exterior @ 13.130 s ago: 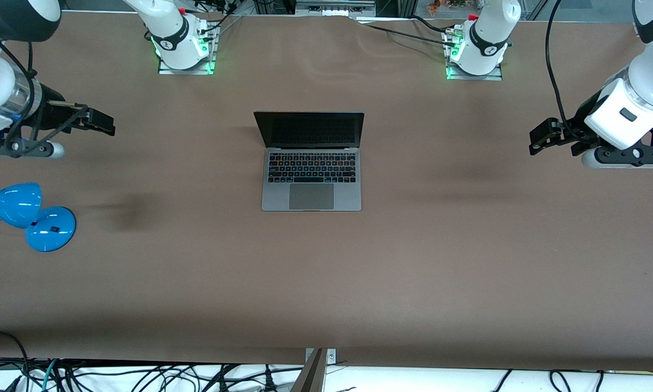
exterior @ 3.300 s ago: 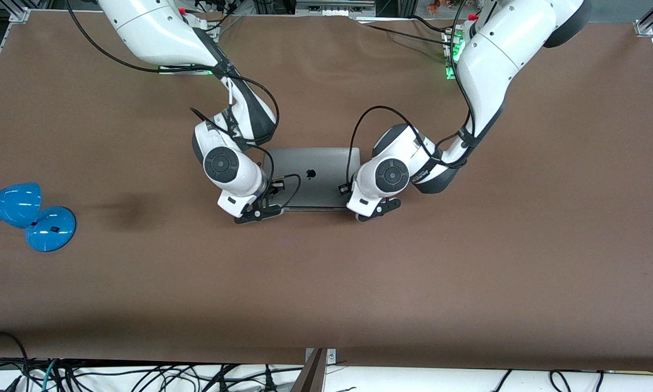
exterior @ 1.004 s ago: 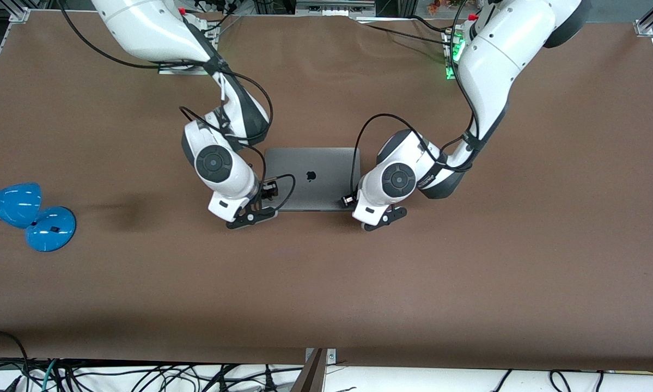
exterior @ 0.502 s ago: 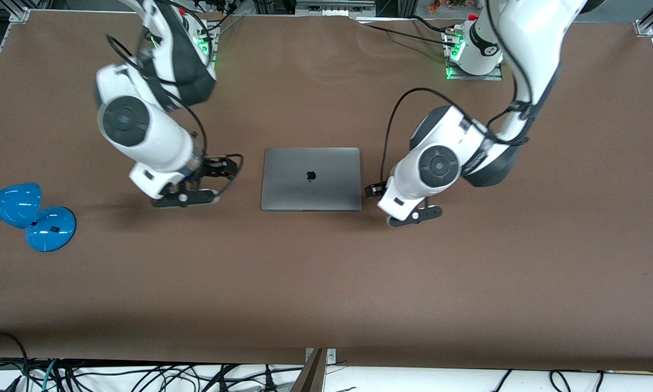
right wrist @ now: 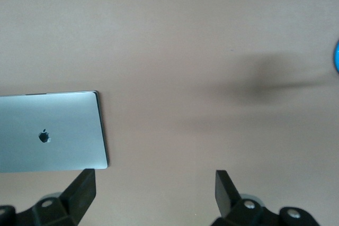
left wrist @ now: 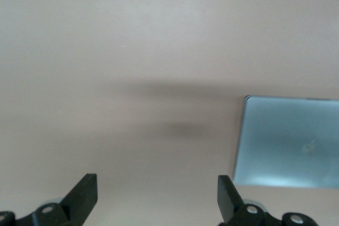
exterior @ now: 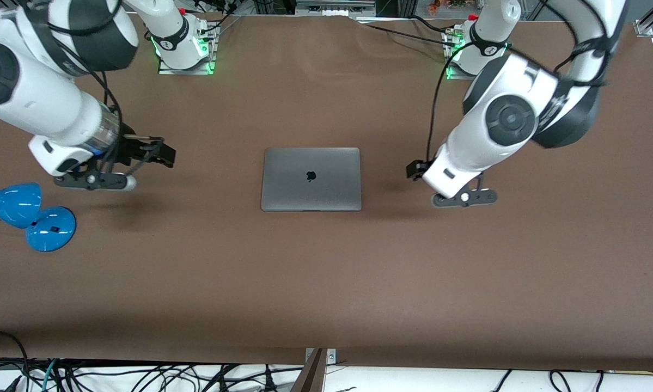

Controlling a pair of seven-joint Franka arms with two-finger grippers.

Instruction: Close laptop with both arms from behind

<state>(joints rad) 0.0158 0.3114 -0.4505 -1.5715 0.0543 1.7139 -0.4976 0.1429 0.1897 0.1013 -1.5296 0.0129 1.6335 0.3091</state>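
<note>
Laptop point(exterior: 311, 178): slim grey-silver, lid shut flat with black apple logo uppermost, lying square at mid-table point(exterior: 326, 283), roughly level between the two green-lit bases along the robots' edge and somewhat nearer the front camera than either; seen also in the left wrist view point(left wrist: 288, 142) and right wrist view point(right wrist: 50, 132), lid down in both. Right gripper point(exterior: 163, 154): raised over bare table toward the right arm's end, well apart from the laptop, pointing almost straight down; fingers point(right wrist: 79, 189) spread wide with nothing between them, only brown table surface showing in the gap. Left gripper point(exterior: 415, 169): raised over bare table toward the left arm's end, near the laptop but clear of it, no contact with lid or edge; fingers point(left wrist: 83, 193) likewise spread wide and empty. Right arm point(exterior: 48, 92): white with black joints and cables, reaching out from its base, wrist held high over the table. Left arm point(exterior: 506, 120): same make, curling down from its base, black cable looping beside the wrist. Blue desk lamp point(exterior: 29, 215): at the right arm's end of the table, well apart from the laptop and a little nearer the front camera than it, base resting on the table, head running out of view. Soft shadows on the table under each gripper.
</note>
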